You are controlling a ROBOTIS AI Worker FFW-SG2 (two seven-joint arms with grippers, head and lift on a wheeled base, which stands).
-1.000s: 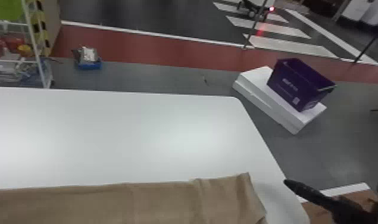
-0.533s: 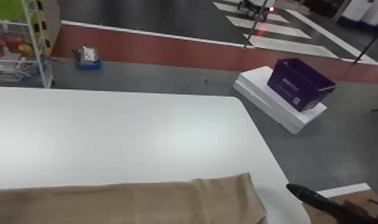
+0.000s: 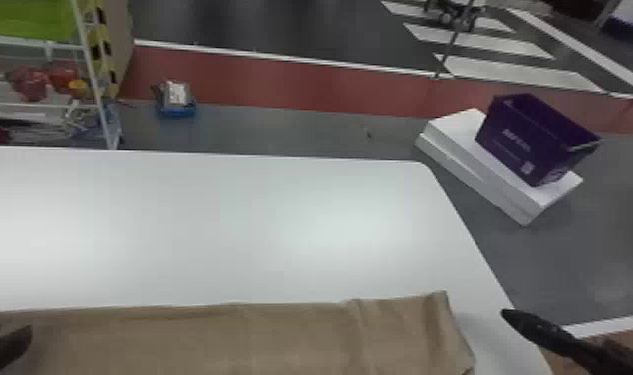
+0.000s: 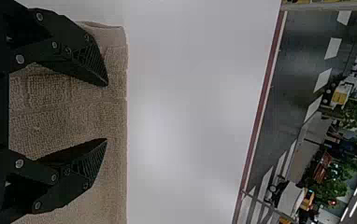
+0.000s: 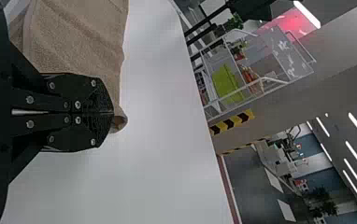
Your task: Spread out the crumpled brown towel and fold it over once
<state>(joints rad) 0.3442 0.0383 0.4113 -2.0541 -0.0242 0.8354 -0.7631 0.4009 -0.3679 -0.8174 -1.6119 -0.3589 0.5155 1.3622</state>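
In the head view my left gripper (image 3: 14,328) is at the bottom left corner, over the left part of the brown towel (image 3: 290,339). The towel lies as a wide strip along the near side of the table, its right end slightly wrinkled with a raised corner. My right gripper (image 3: 504,313) is off to the right of that end, apart from the cloth. In the left wrist view my left gripper (image 4: 106,112) stands open above the towel (image 4: 74,109) near its straight edge. The right wrist view has my right gripper (image 5: 113,112) shut, beside the towel's curled corner (image 5: 118,122).
The white table (image 3: 220,224) extends beyond the towel, with a rounded far right corner. On the floor past it are a purple bin (image 3: 534,139) on white boxes (image 3: 479,164), and a small blue tray (image 3: 176,110). A wire shelf (image 3: 93,75) stands at the far left.
My left gripper has come in from the left edge over the towel. My right gripper has stayed about as far from the towel's end. The towel looks the same.
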